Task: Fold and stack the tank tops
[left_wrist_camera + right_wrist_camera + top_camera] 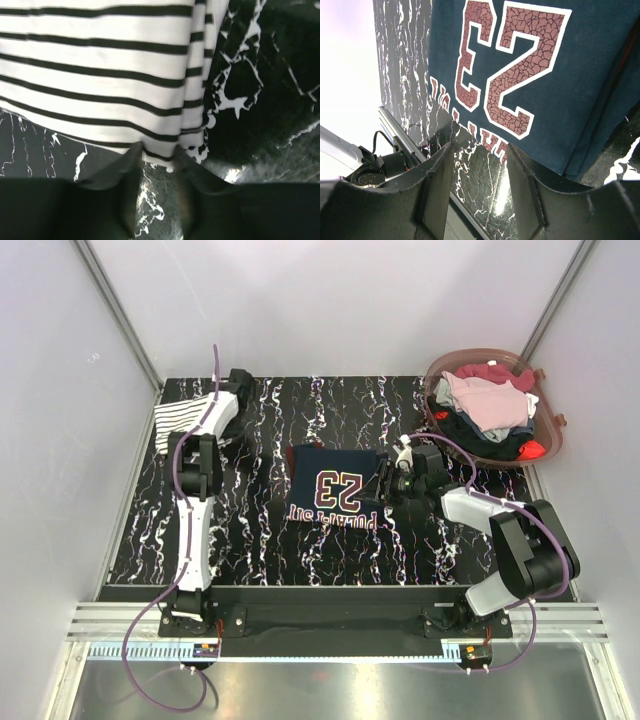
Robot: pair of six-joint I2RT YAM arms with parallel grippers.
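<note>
The white tank top with thin navy stripes point(178, 425) lies at the far left of the black marbled table point(260, 530). In the left wrist view it point(100, 75) fills the upper part. My left gripper point(159, 152) is low over its near hem, jaws a little apart, with the hem edge between the tips. The dark navy tank top point(335, 465) lies folded at the table's middle, its red "23" print facing up. My right gripper point(383, 483) is at that top's right edge. Seen from the right wrist, it point(480, 150) is part open above the edge of the navy cloth point(570, 75).
A brown basket point(556, 428) heaped with pink, white, dark and red clothes point(490, 405) stands at the back right corner. White walls enclose the table on three sides. A metal rail point(330, 625) runs along the near edge by the arm bases.
</note>
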